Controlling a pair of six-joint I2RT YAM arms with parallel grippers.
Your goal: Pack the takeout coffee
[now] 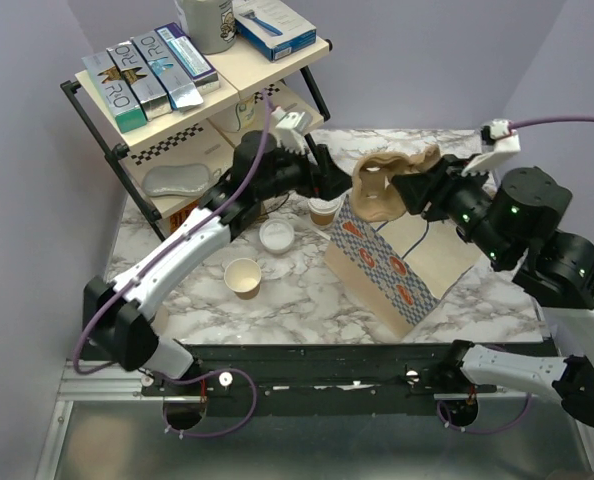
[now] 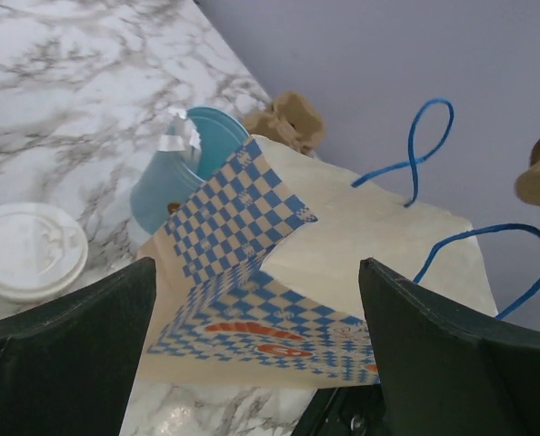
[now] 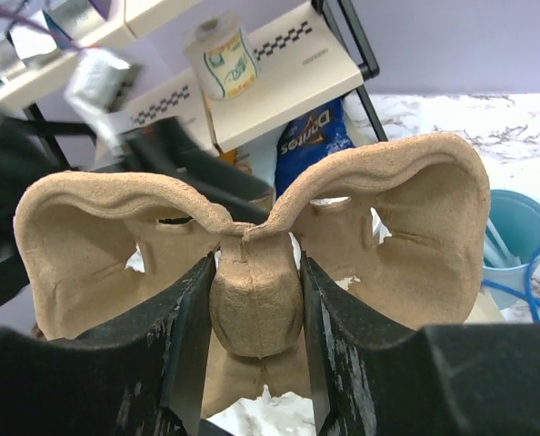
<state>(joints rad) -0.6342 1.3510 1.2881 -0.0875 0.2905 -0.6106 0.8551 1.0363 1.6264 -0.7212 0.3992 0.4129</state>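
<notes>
Left hand [image 2: 256,270], right hand [image 3: 254,272], one coffee [image 1: 276,236]

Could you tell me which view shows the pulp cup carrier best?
The right wrist view: the pulp cup carrier fills the frame, its central stem pinched by the right gripper. The top external view shows it small, beside the paper bag. The left wrist view catches only its brown edge.

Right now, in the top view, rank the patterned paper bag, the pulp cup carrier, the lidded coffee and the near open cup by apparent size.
1. patterned paper bag
2. pulp cup carrier, held raised, so nearness may flatter it
3. lidded coffee and near open cup: look alike, unranked
</notes>
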